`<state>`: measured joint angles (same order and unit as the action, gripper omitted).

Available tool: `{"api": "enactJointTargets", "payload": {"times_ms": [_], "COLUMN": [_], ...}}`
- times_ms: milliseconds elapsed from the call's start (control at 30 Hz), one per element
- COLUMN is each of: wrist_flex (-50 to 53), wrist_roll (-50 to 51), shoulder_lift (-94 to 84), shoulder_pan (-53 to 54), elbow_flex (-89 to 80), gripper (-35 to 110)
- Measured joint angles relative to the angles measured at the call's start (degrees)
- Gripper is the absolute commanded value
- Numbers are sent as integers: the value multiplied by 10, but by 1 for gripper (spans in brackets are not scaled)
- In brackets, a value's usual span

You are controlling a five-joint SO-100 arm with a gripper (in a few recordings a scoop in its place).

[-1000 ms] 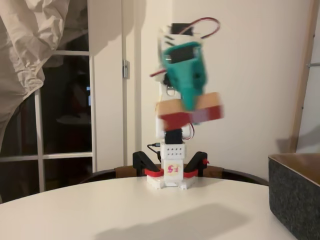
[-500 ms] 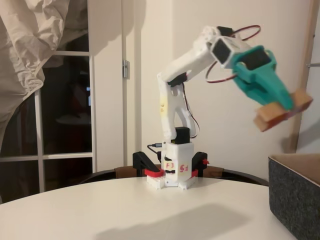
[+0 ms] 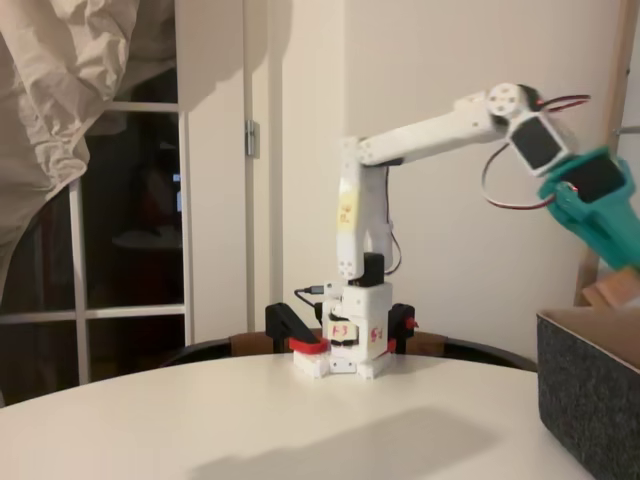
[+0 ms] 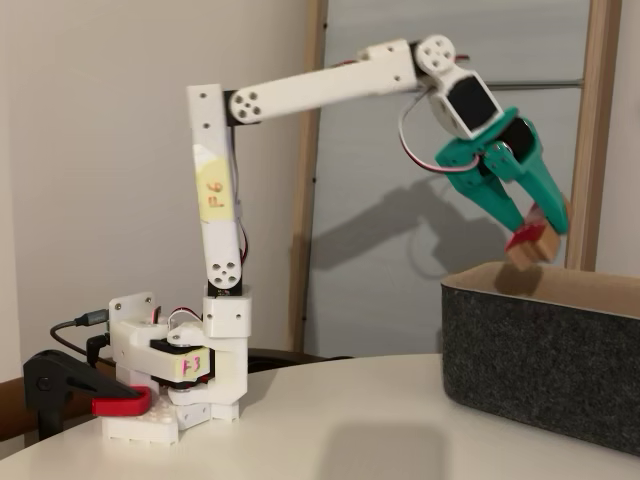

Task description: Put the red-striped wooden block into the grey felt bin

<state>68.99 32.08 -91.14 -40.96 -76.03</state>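
Observation:
My teal gripper (image 4: 540, 233) hangs just above the open top of the grey felt bin (image 4: 540, 355), at the end of the stretched-out white arm. It is shut on the red-striped wooden block (image 4: 531, 246), whose red face and light wood edge show between the fingertips, a little above the bin's back rim. In the other fixed view the gripper (image 3: 625, 262) runs toward the right picture edge. There a tan piece of the block (image 3: 613, 289) shows right over the bin (image 3: 590, 395).
The arm's base (image 3: 345, 350) is clamped at the far edge of the round white table (image 3: 250, 430). The bin stands at the table's right side. A window and a hanging cloth are at the left, behind the table.
The arm has swung to the right and reached out and down, carrying the block from above the table's middle to just over the bin.

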Motion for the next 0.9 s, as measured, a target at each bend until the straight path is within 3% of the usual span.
{"api": "enactJointTargets", "payload": {"times_ms": [200, 533, 900], "wrist_flex": [0, 2, 31], "wrist_roll": [-36, -60, -67], "shoulder_lift": [78, 83, 83], "shoulder_pan": [-8, -20, -16], "elbow_flex": [66, 83, 83], "gripper": [6, 20, 24]}}
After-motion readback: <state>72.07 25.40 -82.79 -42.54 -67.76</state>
